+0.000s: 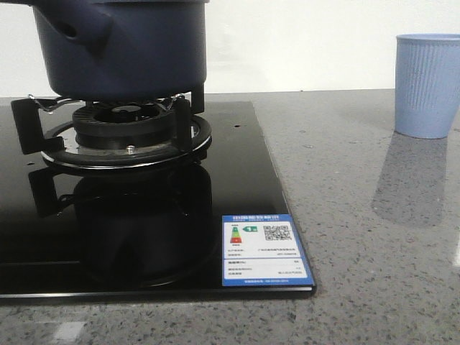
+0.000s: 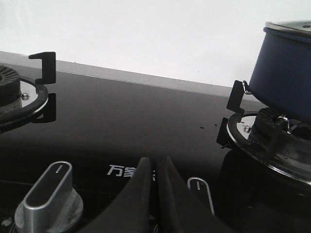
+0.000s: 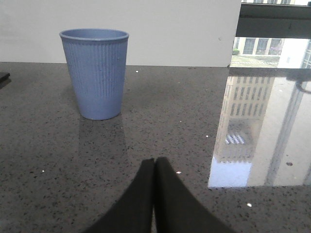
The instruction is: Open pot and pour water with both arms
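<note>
Grippers, both yours, are pressed shut on nothing: left gripper (image 2: 154, 167) hovers near the pot (image 2: 284, 73), right gripper (image 3: 154, 167) near the cup (image 3: 96, 73).

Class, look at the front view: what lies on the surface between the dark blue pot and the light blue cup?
Nothing stands there. Between the pot and the cup the front view shows only the black glass hob's edge with a blue-and-white label on its corner, and bare grey countertop.
</note>
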